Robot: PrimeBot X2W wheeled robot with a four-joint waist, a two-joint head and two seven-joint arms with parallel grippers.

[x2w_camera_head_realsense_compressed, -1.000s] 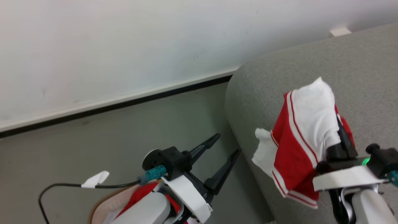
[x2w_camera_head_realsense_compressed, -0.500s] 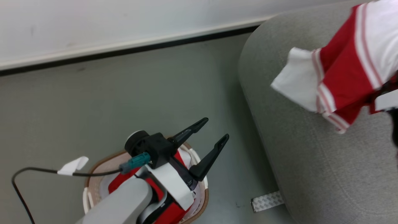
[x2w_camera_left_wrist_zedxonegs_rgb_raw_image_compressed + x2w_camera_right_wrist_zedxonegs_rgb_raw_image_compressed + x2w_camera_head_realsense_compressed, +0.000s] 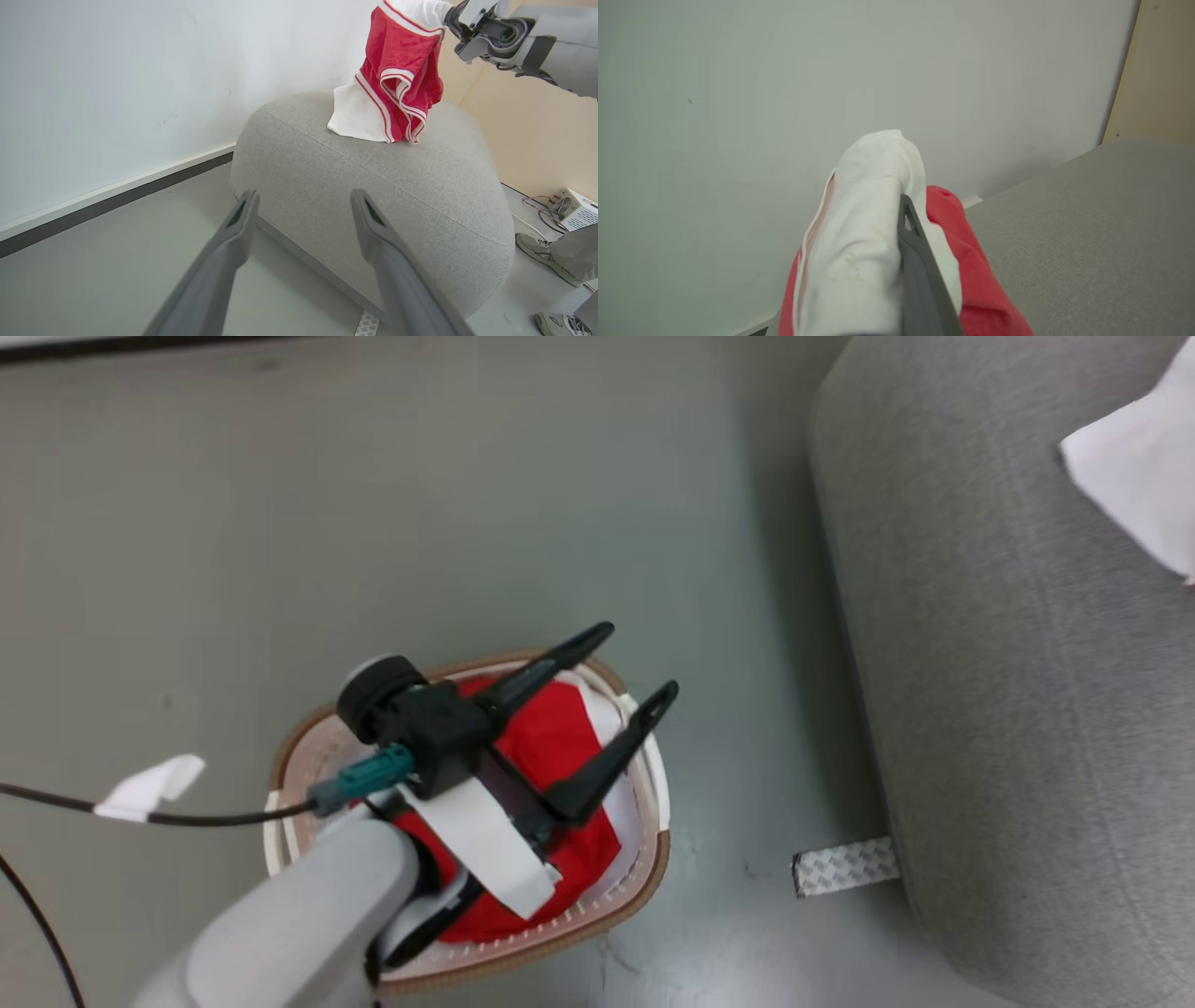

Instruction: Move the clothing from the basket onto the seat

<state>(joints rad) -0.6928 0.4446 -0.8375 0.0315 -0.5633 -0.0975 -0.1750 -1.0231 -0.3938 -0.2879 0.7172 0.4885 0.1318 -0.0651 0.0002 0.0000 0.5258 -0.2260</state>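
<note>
Laundry transfer, mid-task: nearest the head camera, the left gripper hovers over the basket, jaws spread wide and holding nothing. A red garment lies heaped directly beneath its fingers, apparently untouched. The grey seat rises at three o'clock from the basket. Farther off, the right gripper is clamped tight on a second red-and-white garment, seen at two o'clock from the left fingers, its white hem apparently resting on the sofa's padded arm. The drop looks to be the step in hand: the right jaws must part, then the left must descend onto the heap.
</note>
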